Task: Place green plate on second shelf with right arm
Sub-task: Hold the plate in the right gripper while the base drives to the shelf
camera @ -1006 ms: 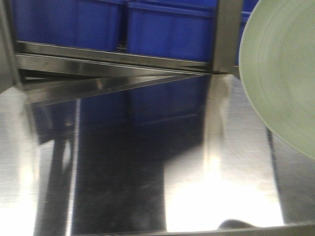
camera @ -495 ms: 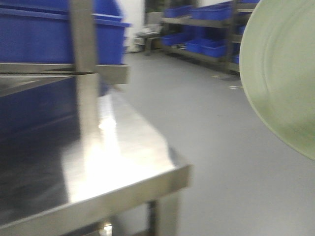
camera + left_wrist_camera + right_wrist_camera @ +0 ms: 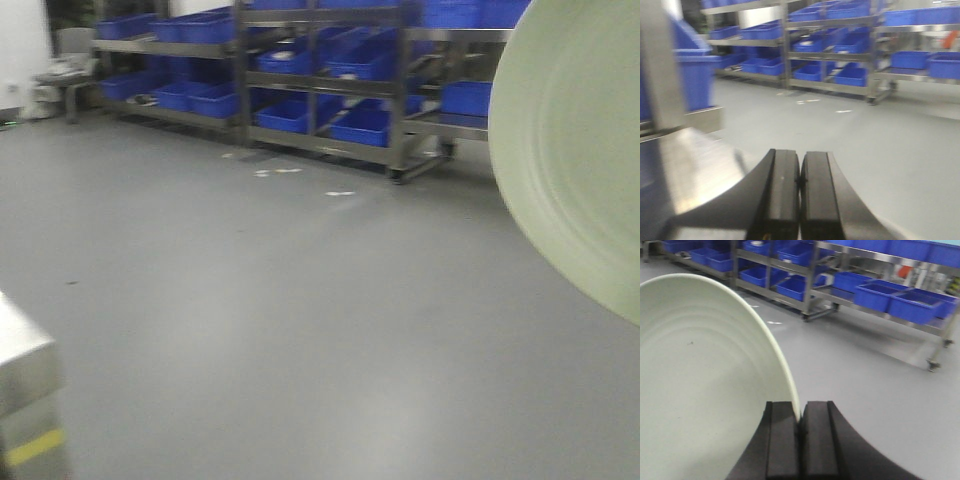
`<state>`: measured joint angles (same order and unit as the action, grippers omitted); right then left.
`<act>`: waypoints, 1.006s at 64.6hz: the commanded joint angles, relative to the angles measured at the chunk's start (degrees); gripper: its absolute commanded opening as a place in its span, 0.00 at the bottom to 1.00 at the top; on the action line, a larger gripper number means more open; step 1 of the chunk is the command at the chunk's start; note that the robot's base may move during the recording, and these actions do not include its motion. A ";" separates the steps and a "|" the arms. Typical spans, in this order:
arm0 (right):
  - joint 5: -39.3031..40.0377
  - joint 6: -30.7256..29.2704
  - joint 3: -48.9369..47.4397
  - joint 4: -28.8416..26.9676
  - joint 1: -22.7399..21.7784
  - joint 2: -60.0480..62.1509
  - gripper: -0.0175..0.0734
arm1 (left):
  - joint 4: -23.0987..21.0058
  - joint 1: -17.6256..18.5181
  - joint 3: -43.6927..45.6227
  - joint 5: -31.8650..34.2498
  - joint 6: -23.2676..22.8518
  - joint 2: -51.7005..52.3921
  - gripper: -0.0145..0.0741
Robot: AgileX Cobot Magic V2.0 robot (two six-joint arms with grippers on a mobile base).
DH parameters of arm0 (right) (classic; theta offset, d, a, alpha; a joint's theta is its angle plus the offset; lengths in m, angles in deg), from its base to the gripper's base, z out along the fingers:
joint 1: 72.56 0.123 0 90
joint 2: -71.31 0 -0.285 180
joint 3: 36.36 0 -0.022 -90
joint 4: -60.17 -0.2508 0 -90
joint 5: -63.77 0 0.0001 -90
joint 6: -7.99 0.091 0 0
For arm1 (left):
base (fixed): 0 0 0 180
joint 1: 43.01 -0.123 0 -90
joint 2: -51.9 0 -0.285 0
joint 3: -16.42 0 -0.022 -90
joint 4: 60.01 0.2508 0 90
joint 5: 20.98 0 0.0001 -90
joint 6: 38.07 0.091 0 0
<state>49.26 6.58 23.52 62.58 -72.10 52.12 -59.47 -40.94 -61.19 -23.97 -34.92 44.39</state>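
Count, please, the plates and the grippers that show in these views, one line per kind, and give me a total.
green plate: 1, clamped by its rim in the right gripper
grippers: 2, the right gripper and the left gripper, which is shut on nothing
Total: 3

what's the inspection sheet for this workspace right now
surface: steel table, only its corner in view, lower left of the front view.
job's things: plate held on edge, not on any shelf.
clutter: white scraps on the floor.
grippers: left gripper shut, empty; right gripper shut on the plate's rim.
cables: nothing seen.
surroundings: grey floor, steel racks holding blue bins.
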 commanded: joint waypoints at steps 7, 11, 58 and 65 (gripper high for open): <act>6.60 0.30 -1.83 -0.14 -0.36 -0.57 0.26 | 0.00 0.37 -2.40 4.64 -0.16 1.11 0.31; 6.60 0.30 -1.83 -0.14 -0.36 -0.57 0.26 | 0.00 0.37 -2.40 4.64 -0.16 1.11 0.31; 6.60 0.30 -1.83 -0.14 -0.36 -0.57 0.26 | 0.00 0.37 -2.40 4.64 -0.16 1.11 0.31; 6.60 0.30 -1.83 -0.14 -0.36 -0.57 0.26 | 0.00 0.37 -2.40 4.64 -0.16 1.11 0.31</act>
<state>49.26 6.58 23.52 62.58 -72.10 52.12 -59.47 -40.94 -61.19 -23.97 -34.92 44.39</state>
